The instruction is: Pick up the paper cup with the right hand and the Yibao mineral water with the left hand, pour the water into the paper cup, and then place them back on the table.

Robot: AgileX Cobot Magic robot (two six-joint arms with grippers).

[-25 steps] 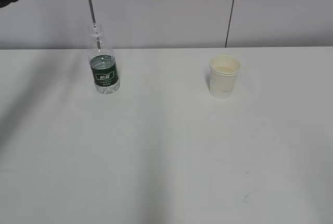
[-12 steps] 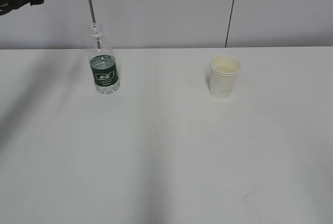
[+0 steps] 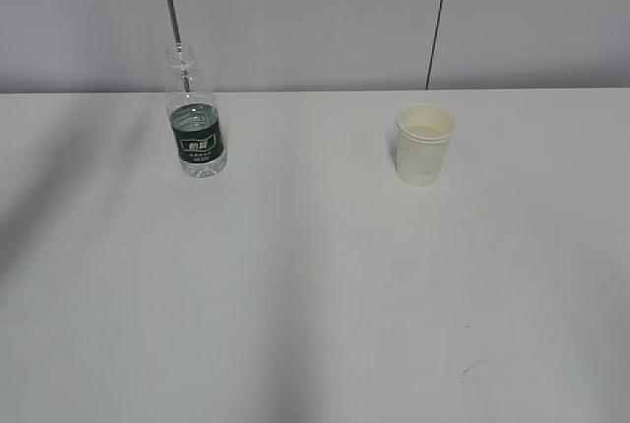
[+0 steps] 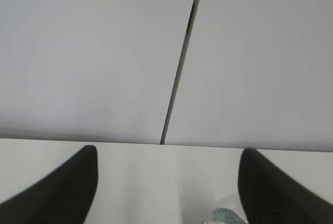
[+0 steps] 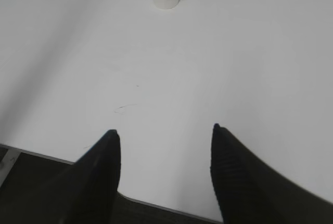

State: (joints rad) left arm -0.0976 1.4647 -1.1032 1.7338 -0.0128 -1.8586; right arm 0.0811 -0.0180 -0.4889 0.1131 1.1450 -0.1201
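Bottle of Yibao mineral water (image 3: 196, 128) stands upright on the table (image 3: 315, 295), uncapped; paper cup (image 3: 425, 145) upright well to its right, seemingly holding liquid. Left hand (image 4: 166, 182) spread, empty, bottle top just below it. Right hand (image 5: 164, 133) likewise spread, empty, near the table's front edge.

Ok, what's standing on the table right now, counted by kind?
Bottles: 1, the clear water bottle with the green label, no cap, upright.
Cups: 1, the off-white paper cup, upright, well apart from the bottle.
Total: 2 things on the white table, neither one held.
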